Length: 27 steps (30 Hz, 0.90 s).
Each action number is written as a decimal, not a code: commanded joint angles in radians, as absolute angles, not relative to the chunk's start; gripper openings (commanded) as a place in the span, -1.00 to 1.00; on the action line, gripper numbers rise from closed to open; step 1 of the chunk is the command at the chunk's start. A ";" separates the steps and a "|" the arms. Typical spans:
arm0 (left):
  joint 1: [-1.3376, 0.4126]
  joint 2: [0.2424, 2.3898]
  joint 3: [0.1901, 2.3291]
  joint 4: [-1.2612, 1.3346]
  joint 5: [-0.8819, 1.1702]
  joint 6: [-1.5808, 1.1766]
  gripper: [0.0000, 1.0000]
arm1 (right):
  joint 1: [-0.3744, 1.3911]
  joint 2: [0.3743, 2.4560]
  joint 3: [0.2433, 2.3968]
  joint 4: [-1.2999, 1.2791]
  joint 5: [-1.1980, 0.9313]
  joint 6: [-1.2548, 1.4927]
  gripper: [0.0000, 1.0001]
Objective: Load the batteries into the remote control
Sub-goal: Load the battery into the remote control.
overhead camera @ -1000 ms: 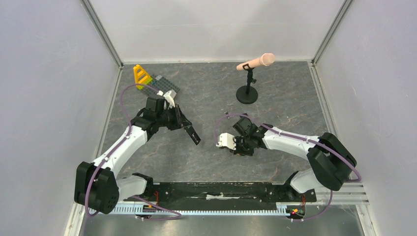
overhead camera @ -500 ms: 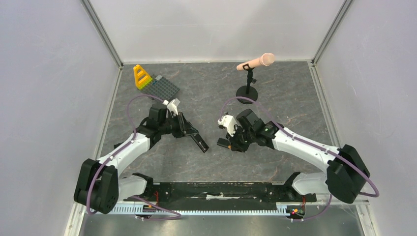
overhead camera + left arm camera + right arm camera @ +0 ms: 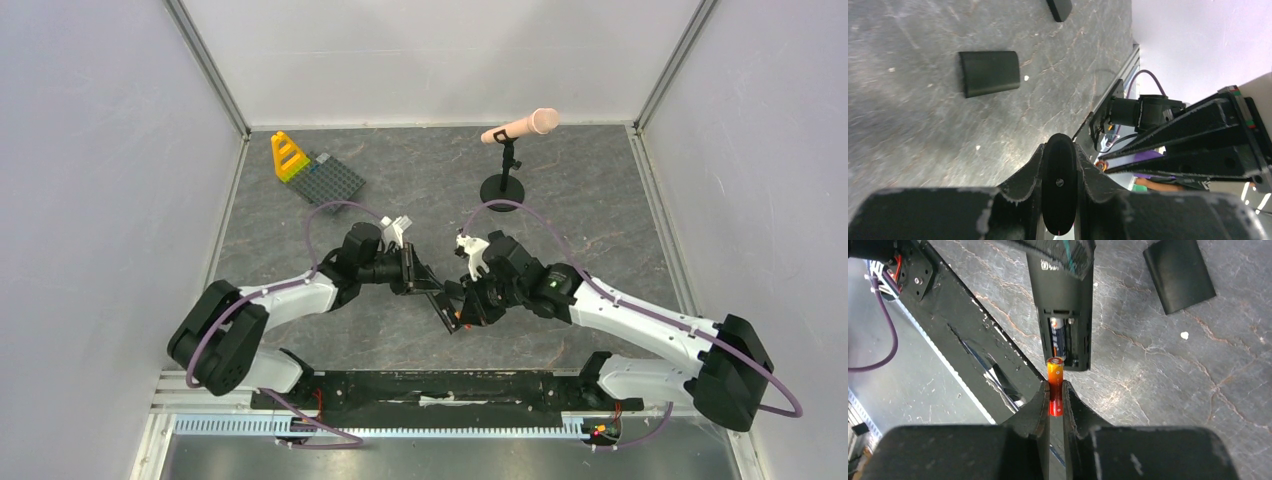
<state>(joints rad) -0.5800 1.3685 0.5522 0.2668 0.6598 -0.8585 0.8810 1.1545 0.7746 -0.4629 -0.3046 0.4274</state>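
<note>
Two tools work above the tabletop (image 3: 1173, 365) — the left tool (image 3: 1059, 150) clamps the remote control (image 3: 1063, 295) aloft, its bay open with one dark cell (image 3: 1057, 340) inside. The cover (image 3: 1179, 272) lies loose nearby. The right tool (image 3: 1055, 388) pinches an orange battery (image 3: 1055, 385) — tip at the bay's edge.

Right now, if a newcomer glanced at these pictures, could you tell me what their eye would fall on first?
Probably the red-orange battery, pinched in the right end effector mid-table, its tip at the open compartment of the black remote control that the left end effector holds. One dark battery already sits in that compartment, and the loose cover lies on the table nearby.
</note>
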 commanded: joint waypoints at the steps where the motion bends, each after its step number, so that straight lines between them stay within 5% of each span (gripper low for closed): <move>1: -0.620 1.420 0.540 0.456 0.671 -0.981 -0.96 | 0.915 1.173 0.808 -0.489 -0.194 0.541 -1.00; 27: -0.636 1.384 0.511 0.493 0.661 -1.045 -0.96 | 0.979 1.298 0.937 -0.620 -0.044 0.532 -1.00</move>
